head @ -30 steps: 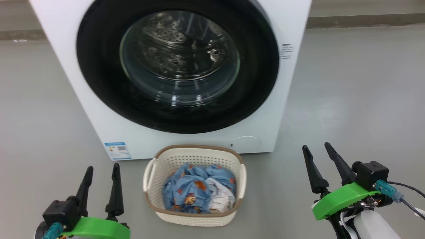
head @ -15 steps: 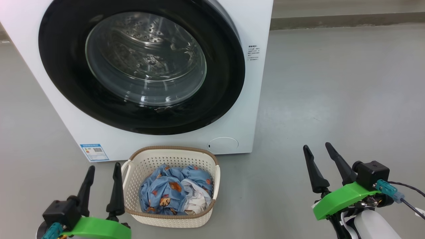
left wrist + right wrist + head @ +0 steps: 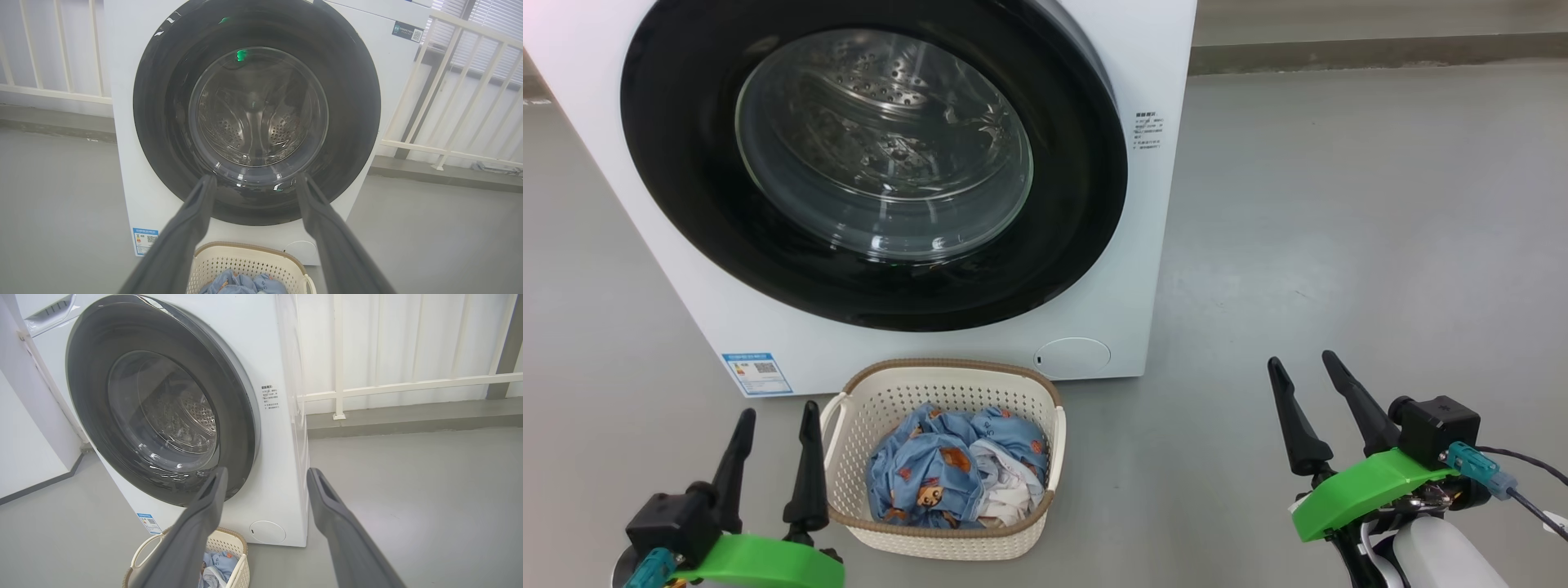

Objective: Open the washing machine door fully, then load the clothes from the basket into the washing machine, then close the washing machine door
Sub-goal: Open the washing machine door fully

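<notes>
The white washing machine (image 3: 1152, 245) stands ahead with its round black washing machine door (image 3: 686, 220) flat against its front, the steel drum showing through the glass. The door also appears in the left wrist view (image 3: 351, 94) and in the right wrist view (image 3: 94, 428). On the floor before it sits the cream basket (image 3: 849, 445) holding the blue bear-print clothes (image 3: 923, 478). My left gripper (image 3: 776, 418) is open just left of the basket. My right gripper (image 3: 1300, 363) is open well to the right, over bare floor. Both hold nothing.
Grey floor (image 3: 1339, 204) stretches to the right of the machine. A white railing (image 3: 408, 386) runs behind it along a low kerb. A blue label (image 3: 756, 373) and a round flap (image 3: 1072, 357) mark the machine's lower front.
The head view has swung right since a second ago, so machine and basket sit further left in it. Both grippers keep their place and stay open.
</notes>
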You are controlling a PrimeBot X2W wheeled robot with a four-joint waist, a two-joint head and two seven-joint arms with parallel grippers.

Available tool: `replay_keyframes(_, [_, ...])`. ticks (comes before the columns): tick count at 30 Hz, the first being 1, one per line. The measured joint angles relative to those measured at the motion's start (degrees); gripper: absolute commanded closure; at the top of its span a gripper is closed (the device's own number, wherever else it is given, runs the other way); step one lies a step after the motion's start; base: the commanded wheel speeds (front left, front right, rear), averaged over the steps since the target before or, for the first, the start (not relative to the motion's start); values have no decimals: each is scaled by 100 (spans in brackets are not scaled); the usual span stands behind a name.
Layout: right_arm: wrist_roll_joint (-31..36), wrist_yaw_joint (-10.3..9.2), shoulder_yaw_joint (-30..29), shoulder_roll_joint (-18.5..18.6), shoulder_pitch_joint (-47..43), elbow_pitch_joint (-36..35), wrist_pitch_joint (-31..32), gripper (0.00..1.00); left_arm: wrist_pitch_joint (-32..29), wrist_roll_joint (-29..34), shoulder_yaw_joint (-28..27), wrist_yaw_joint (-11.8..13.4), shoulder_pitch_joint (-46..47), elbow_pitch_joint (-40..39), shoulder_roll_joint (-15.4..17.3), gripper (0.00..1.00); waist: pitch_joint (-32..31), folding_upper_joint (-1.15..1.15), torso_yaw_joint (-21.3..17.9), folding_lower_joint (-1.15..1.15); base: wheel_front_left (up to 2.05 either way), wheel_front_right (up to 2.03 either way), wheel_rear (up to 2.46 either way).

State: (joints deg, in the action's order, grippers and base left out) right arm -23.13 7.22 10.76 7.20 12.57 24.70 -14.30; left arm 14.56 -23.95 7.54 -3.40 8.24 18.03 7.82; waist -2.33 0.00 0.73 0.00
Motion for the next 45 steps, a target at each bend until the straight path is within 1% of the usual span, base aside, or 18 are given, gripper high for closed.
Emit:
replay_keyframes(11, [0, 0, 4, 1, 0, 23, 0, 0, 0, -21, 43, 2, 0, 25, 10, 0, -8, 0, 8, 0, 0, 0, 0])
replay_keyframes(19, [0, 0, -2, 1, 0, 29, 0, 0, 0, -21, 93, 88, 0, 56, 23, 0, 19, 0, 28, 0, 0, 0, 0])
replay_keyframes(27, [0, 0, -16, 5, 33, 81, 0, 0, 0, -21, 105, 122, 0, 55, 41, 0, 116, 0, 52, 0, 0, 0, 0])
replay_keyframes(32, [-5, 0, -34, 15, 330, 159, 0, 0, 0, -21, 109, 154, 0, 22, 41, 0, 220, 0, 82, 0, 0, 0, 0])
replay_keyframes(38, [-60, 0, -219, 86, 643, 188, 0, 0, -1, -21, 119, 194, 4, -32, 59, 0, 441, 0, 147, 0, 0, 0, 0])
replay_keyframes(39, [-60, 0, -240, 101, 701, 196, 0, 20, -1, -21, 121, 194, 8, -40, 63, 0, 482, 0, 163, 0, 0, 0, 0])
replay_keyframes(40, [-69, 0, -270, 119, 761, 196, 0, 57, -1, -22, 123, 193, 10, -53, 65, 0, 526, 0, 181, 0, 0, 0, 0])
replay_keyframes(41, [-116, 0, -307, 140, 828, 193, 0, 76, -1, -24, 126, 193, 18, -63, 67, 0, 569, 0, 199, 0, 0, 0, 0])
replay_keyframes(42, [-174, 0, -348, 165, 895, 185, 0, 100, -1, -32, 131, 192, 33, -69, 73, 0, 612, 0, 219, 0, 0, 0, 0])
replay_keyframes(45, [-370, 0, -400, 247, 1131, 151, -1, 100, -1, -69, 137, 185, 140, -91, 88, 0, 742, 0, 281, 0, 0, 0, 0])
